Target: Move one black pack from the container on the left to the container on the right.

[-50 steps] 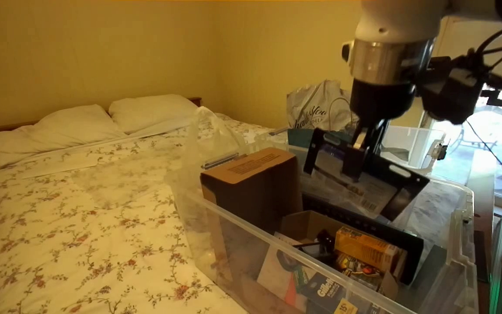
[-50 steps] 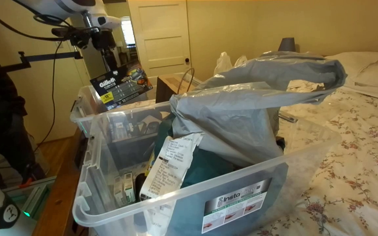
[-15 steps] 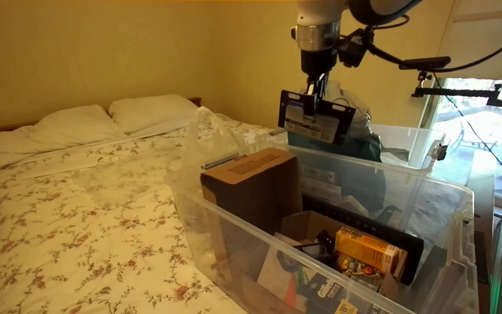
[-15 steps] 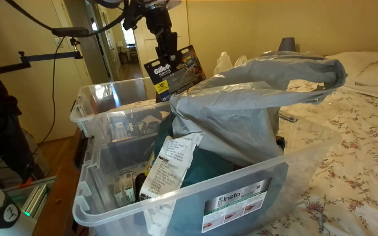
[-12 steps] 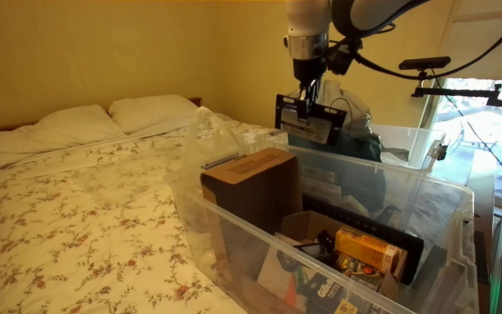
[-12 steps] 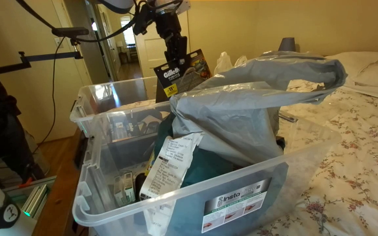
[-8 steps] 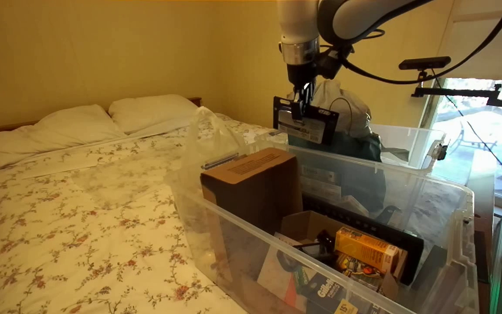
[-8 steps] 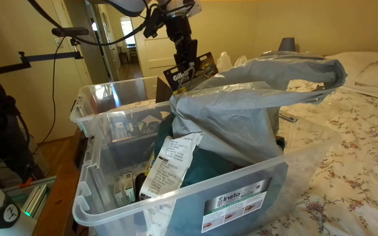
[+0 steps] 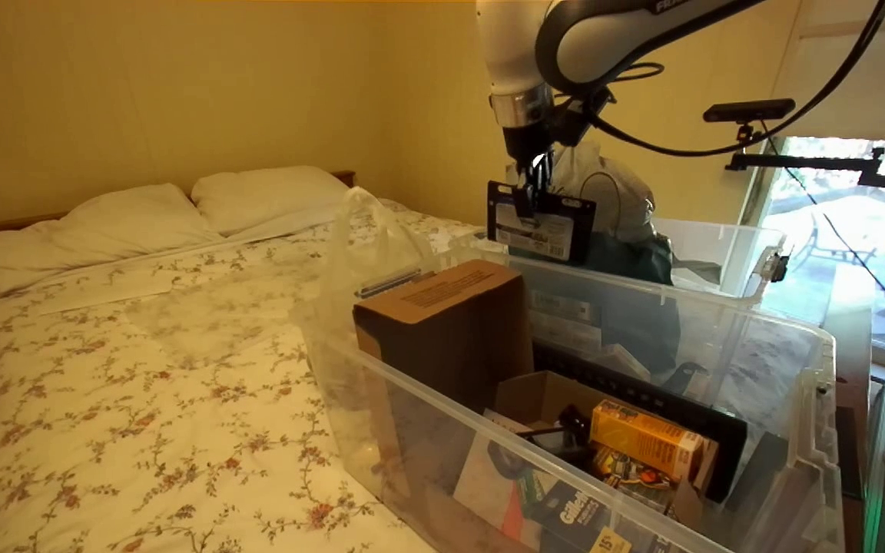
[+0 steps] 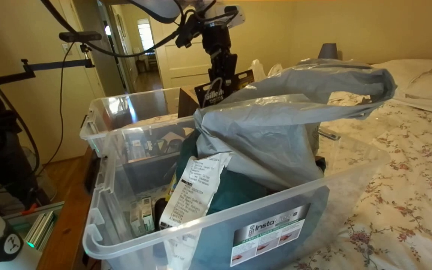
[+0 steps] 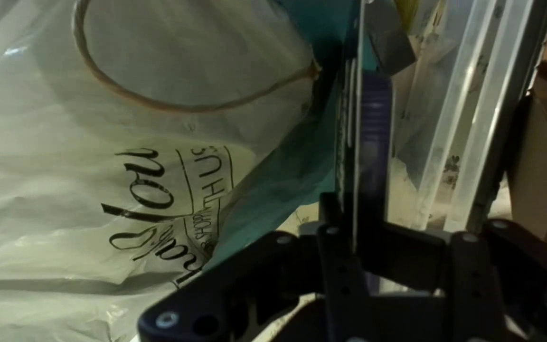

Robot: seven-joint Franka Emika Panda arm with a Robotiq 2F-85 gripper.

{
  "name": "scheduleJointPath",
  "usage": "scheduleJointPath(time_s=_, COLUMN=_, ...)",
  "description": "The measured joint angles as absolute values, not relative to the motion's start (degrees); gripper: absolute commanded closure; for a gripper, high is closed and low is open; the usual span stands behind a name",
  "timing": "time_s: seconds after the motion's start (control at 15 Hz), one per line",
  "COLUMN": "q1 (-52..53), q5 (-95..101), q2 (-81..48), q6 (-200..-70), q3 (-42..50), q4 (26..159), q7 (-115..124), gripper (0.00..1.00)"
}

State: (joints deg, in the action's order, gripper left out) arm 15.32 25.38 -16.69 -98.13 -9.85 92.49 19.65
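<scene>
Pack [image 11: 374,137] between bag [image 11: 107,133] and rim [image 11: 453,114]

end effector [image 11: 355,213] pinches pack [image 11: 375,133] beside lettered bag [image 11: 155,135]

Black pack [image 9: 551,232] now nearer the gray bag [image 10: 263,138]

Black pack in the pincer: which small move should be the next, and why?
Probably lower the black pack slightly, straight down, with the pincer closed on it: the wrist view shows it beside the plastic bag, on the bag's side of both container rims.
</scene>
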Motion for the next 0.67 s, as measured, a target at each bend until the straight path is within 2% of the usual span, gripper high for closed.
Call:
scheduleJointPath(time_s=0.2, q1=15.04, q5=21.27, q2=-23.07, q6=-92.06, q3=-8.43, q4=85.14, q7=17.48, gripper=0.99)
scheduleJointPath(time_s=0.27, q1=15.15, q5=20.08, q2=-25.18, q6=-89.27, q3=-8.27, q4=83.16, q7=17.48, gripper=0.72)
scheduleJointPath(time_s=0.33, q1=15.35, q5=19.01, q2=-27.15, q6=-86.53, q3=-8.22, q4=81.46, q7=17.52, gripper=0.71)
scheduleJointPath(time_s=0.4, q1=15.68, q5=17.97, q2=-29.12, q6=-83.46, q3=-8.21, q4=79.77, q7=17.6, gripper=0.66)
scheduleJointPath(time_s=0.67, q1=17.03, q5=14.39, q2=-34.02, q6=-74.84, q3=-8.2, q4=74.13, q7=17.56, gripper=0.38)
